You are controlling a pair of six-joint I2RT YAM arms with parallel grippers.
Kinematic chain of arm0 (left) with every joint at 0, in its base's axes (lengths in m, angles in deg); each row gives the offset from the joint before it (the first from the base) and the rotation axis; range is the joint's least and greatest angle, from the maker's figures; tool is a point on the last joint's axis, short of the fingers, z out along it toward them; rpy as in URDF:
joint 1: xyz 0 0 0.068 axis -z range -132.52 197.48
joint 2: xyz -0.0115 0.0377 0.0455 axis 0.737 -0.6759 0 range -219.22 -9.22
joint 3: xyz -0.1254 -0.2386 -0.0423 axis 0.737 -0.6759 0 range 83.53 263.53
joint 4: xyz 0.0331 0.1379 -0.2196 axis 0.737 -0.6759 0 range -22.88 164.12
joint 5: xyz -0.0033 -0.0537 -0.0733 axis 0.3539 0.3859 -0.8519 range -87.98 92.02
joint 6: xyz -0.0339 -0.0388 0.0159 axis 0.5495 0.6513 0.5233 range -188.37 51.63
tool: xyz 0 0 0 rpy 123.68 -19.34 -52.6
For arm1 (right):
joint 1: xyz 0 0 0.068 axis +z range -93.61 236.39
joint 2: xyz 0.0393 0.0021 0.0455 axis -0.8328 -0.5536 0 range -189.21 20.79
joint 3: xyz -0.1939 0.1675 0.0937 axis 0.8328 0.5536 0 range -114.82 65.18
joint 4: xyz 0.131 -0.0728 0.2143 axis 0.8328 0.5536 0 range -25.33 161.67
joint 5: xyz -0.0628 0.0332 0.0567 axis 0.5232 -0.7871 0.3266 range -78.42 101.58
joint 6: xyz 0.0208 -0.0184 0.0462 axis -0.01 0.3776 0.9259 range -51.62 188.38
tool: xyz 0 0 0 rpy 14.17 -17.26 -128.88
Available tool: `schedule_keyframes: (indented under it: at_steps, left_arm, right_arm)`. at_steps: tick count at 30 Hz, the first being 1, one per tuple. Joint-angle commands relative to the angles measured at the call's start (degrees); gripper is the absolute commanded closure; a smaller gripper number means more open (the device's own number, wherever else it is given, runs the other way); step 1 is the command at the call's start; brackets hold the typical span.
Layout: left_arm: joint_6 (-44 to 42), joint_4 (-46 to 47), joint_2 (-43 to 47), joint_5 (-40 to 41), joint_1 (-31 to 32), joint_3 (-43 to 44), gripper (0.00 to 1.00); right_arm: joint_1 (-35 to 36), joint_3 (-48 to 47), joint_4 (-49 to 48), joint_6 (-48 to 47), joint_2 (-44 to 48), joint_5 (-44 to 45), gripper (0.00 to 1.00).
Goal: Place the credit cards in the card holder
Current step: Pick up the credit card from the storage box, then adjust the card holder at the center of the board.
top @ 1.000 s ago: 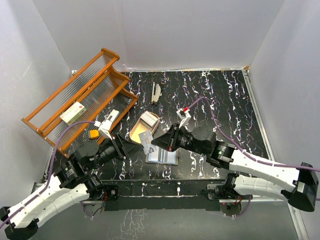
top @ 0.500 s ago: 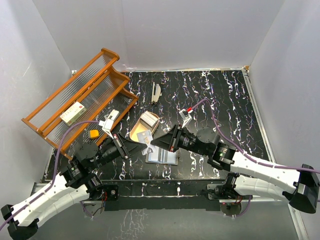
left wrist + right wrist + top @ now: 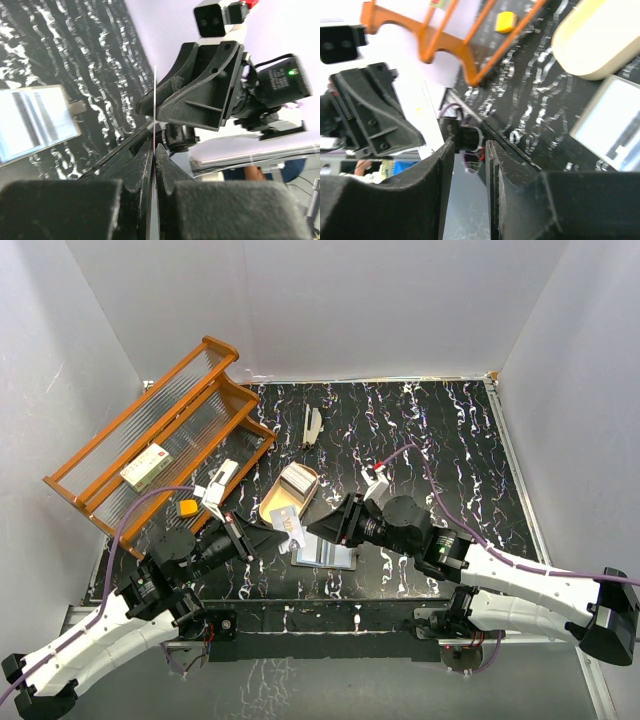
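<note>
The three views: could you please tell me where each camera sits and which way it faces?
Top: above and behind the bases, looking down on the table; both arms show.
Left wrist: on the left arm, looking along the left fingers and card at the right arm.
Right wrist: on the right arm, looking past the right fingers at the left arm and rack.
Shared: the wrist views face each other; both show the holder.

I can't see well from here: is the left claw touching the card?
Touching. The left wrist view shows the credit card edge-on, pinched inside the shut left claw.
</note>
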Motion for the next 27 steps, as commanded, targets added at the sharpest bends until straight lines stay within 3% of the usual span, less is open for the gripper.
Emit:
schedule_keyframes:
  at_steps: [1, 7, 16, 27]
  left_arm:
    - [-3.9, -8.2, 0.0, 2.7, 0.1, 3.0, 1.00]
    - [-7.1, -16.6, -2.0, 4.3, 0.1, 4.9, 1.00]
    - [-7.8, -18.0, -5.2, 2.6, 0.1, 2.1, 0.99]
    - [-6.3, -15.9, -9.2, -0.6, 0.1, -0.8, 0.99]
  right_arm:
    - [-0.1, -2.8, 10.3, -1.2, 0.6, 9.5, 0.66]
    - [-0.1, -3.5, 23.1, -3.5, -1.4, 21.3, 0.57]
    - [-0.2, -6.4, 30.7, -7.8, -14.7, 30.4, 0.48]
    - [-3.7, -8.5, 25.4, -14.5, -27.1, 26.2, 0.46]
